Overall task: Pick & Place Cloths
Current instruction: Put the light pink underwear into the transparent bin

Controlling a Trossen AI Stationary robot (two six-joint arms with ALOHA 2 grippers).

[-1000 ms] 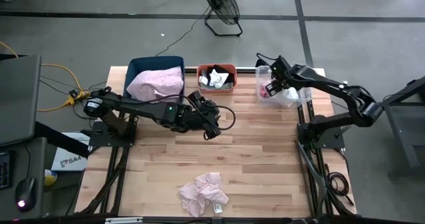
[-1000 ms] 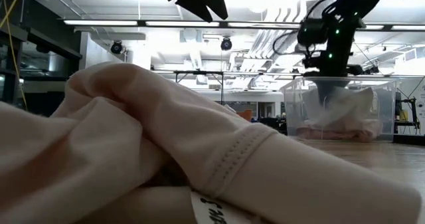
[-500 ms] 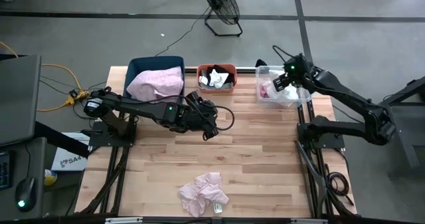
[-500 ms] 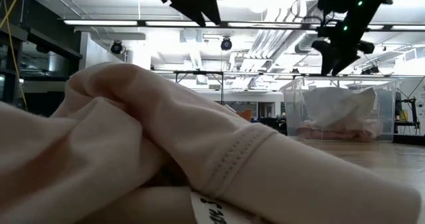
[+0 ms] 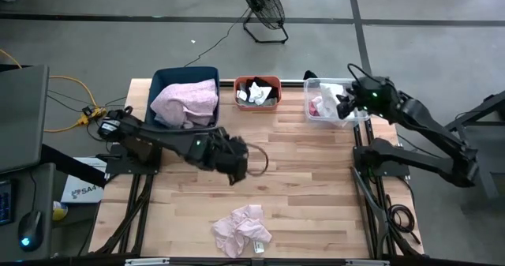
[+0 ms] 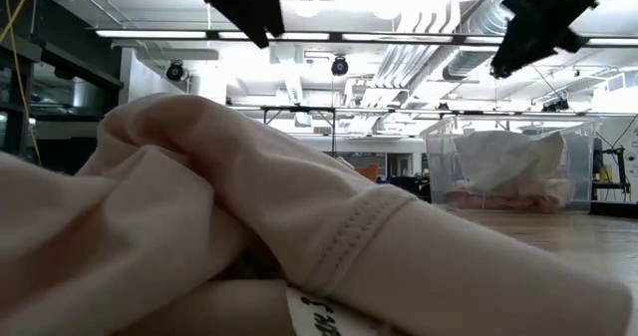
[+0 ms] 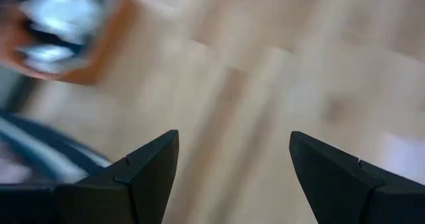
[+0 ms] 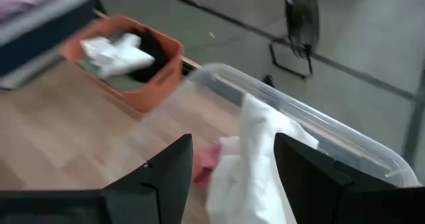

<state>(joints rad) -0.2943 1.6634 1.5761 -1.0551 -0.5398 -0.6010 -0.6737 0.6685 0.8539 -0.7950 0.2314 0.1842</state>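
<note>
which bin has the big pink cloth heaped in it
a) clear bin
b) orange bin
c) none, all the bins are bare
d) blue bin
d: in the high view the large pink cloth fills the blue bin at the table's back left, while the orange bin holds black and white pieces.

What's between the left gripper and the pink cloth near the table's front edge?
Only bare wooden table, in the high view: the left gripper hangs open behind the pink cloth.
</note>
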